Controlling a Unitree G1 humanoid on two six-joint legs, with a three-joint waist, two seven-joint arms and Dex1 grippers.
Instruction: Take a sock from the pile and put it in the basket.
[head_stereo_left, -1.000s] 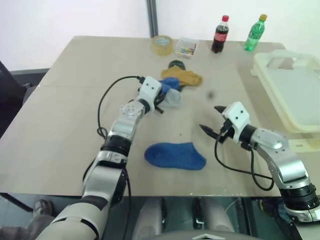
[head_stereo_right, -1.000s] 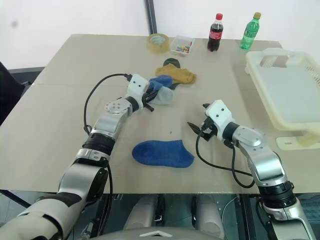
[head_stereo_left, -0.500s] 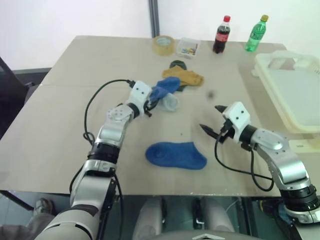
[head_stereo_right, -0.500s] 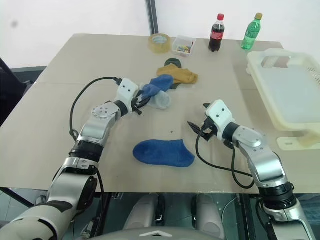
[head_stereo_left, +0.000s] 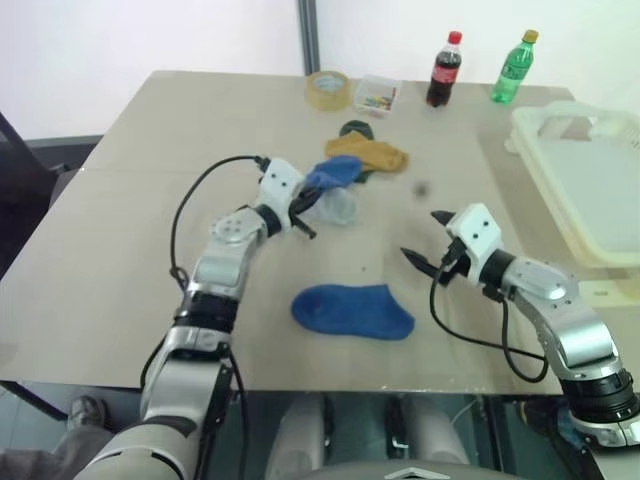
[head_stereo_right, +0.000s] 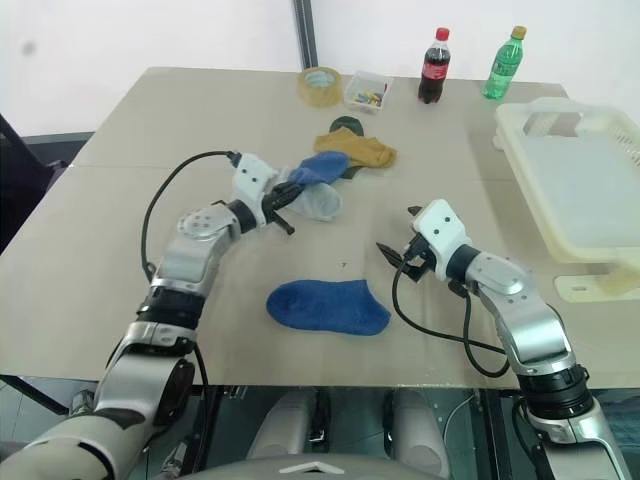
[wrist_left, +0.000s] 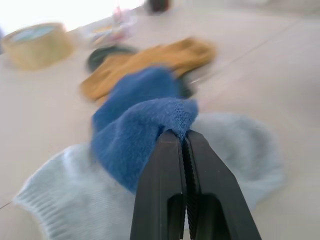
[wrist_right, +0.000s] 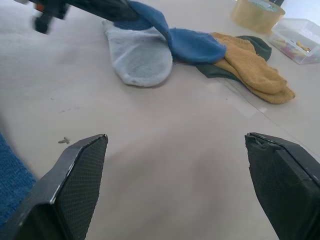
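We start at our left gripper (wrist_left: 185, 137): its two black fingers are pressed together on the cuff edge of a royal blue sock (wrist_left: 142, 125), pinching a fold of the knit. That sock drapes away from the pinch, one end raised off the table (head_stereo_left: 130, 200) and the rest trailing toward the pile (head_stereo_right: 345, 160), where a mustard yellow sock (head_stereo_right: 360, 150) lies over a dark green sock (head_stereo_right: 345, 125). A pale grey sock (head_stereo_right: 318, 203) lies flat just under the blue one, touching it; it may drag along if the lift is low.

Our right gripper (head_stereo_left: 427, 240) hovers above bare tabletop, fingers spread wide and holding nothing, well apart from the pile, seemingly waiting.

A second blue sock (head_stereo_left: 352, 311) lies alone nearer to us, between our two arms.

The basket (head_stereo_left: 583, 190), cream-white, sits at the table's far right edge, well apart from the held sock. We judge the sock must next be laid beside the other blue sock.

Behind the pile stand a tape roll (head_stereo_left: 326, 88), a small clear box (head_stereo_left: 373, 95), a cola bottle (head_stereo_left: 443, 68) and a green bottle (head_stereo_left: 512, 65).
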